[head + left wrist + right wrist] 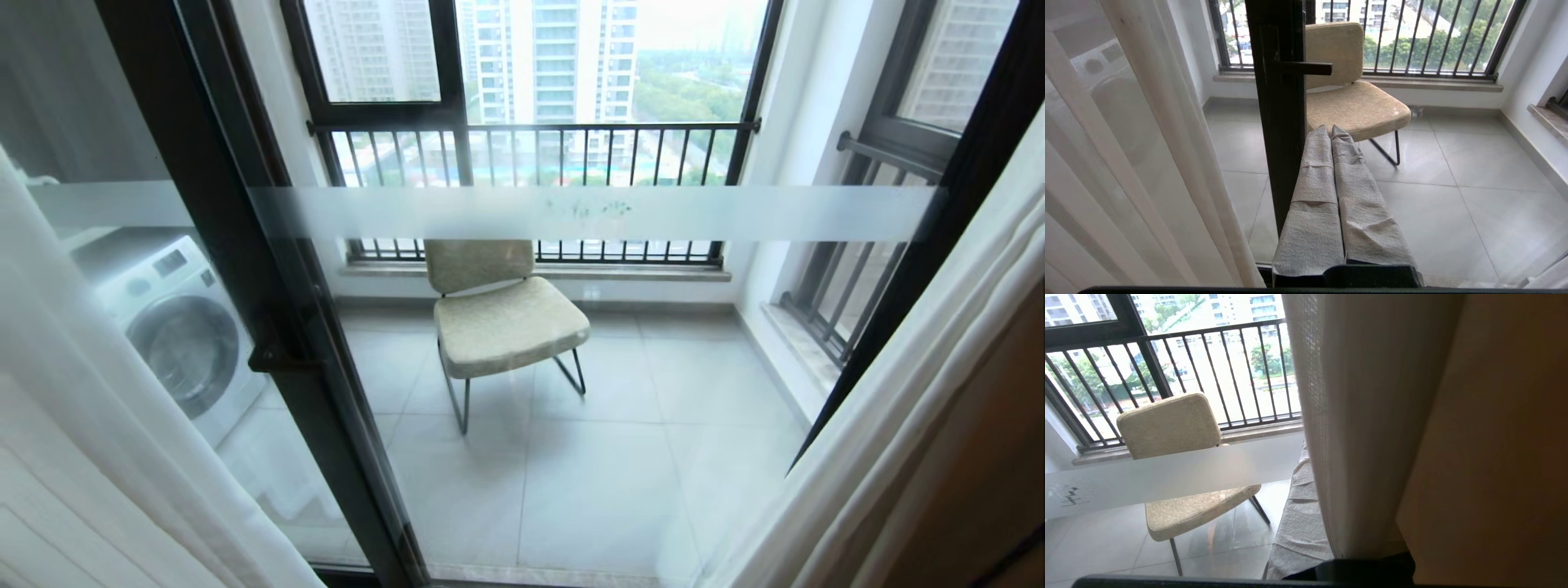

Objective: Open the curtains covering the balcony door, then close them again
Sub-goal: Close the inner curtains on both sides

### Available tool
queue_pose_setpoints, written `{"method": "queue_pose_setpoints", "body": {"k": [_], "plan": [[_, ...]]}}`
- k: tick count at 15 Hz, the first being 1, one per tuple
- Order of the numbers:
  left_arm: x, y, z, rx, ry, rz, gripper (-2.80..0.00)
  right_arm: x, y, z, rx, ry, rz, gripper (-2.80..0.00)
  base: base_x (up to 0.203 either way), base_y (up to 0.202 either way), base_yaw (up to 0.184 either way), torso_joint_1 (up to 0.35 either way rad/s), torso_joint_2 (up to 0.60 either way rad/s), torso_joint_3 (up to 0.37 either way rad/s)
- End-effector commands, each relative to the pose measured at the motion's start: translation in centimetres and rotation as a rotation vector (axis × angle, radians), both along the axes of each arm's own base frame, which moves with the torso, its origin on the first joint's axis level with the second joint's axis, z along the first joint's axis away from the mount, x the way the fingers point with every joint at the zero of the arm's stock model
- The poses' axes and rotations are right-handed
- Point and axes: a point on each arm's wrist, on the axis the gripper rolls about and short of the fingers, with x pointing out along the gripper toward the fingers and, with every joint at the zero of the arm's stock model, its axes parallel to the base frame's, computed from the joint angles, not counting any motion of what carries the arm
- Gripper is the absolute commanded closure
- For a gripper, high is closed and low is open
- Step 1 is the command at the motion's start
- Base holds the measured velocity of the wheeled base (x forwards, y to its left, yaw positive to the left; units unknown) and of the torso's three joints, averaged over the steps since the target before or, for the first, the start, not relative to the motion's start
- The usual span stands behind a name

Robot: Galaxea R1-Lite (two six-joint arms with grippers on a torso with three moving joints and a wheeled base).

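The floor-length curtains, white see-through sheers with a thicker beige drape on the right, were seen drawn apart in the head view, leaving the tall glass balcony door with its black metal frame and frosted white band uncovered between them. Neither arm was caught by that view. Beyond the glass a beige upholstered chair was shown at the middle and a white washing machine at the left.

Only the left wrist view showed the left gripper, its cloth-wrapped fingers pressed together on nothing, near the black lever handle.

In the right wrist view the right gripper was mostly hidden behind the right sheer panel; its fingers appeared to be closed on that fabric, though contact could not be confirmed.
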Motion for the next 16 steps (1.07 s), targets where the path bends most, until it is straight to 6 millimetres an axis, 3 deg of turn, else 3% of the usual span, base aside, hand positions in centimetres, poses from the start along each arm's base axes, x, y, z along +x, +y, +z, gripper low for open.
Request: {"method": "queue_pose_setpoints", "body": {"k": [1,10,16], "plan": [[0.0,0.0,0.0,0.000,0.000,0.001,0.00,0.1,0.0,0.0,0.000,0.001,-0.001,0.00,0.000,0.192,-0.001,0.006,0.00,0.002],[0.0,0.0,0.0,0.000,0.000,0.001,0.00,0.9,0.1,0.0,0.000,0.005,-0.001,0.00,0.000,0.189,0.000,0.003,0.00,0.003],[0.0,0.0,0.0,0.000,0.000,0.001,0.00,3.1,0.3,1.1,0.002,-0.011,-0.001,0.00,0.000,0.192,0.000,0.006,0.00,0.003]]}}
